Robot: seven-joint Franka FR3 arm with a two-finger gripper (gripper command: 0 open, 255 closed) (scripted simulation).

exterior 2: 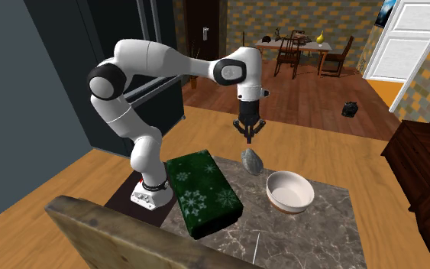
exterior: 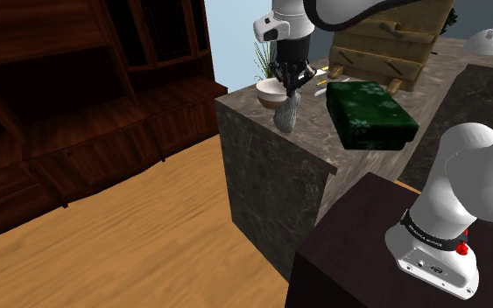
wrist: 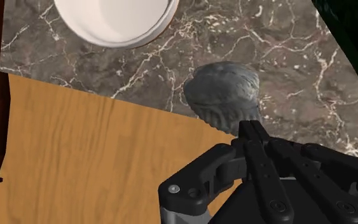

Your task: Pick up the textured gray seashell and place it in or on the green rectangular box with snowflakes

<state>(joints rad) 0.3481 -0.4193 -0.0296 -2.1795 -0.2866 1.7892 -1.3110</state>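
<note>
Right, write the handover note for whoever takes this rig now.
Gripper: fingers shut together, empty, poised just above the seashell.
Seashell: grey and ridged, at the edge of the marble counter, between the green snowflake box and the white bowl, touching neither.
Done: the gripper is lined up over the seashell; nothing is lifted.
Left: open, grasp the seashell, carry it to the green snowflake box, release it on top.

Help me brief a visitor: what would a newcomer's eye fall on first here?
The black gripper on the white arm hangs just above a gray shell at the marble counter edge. In the second exterior view, a dark green snowflake box lies left of the shell, a white bowl right.
</note>
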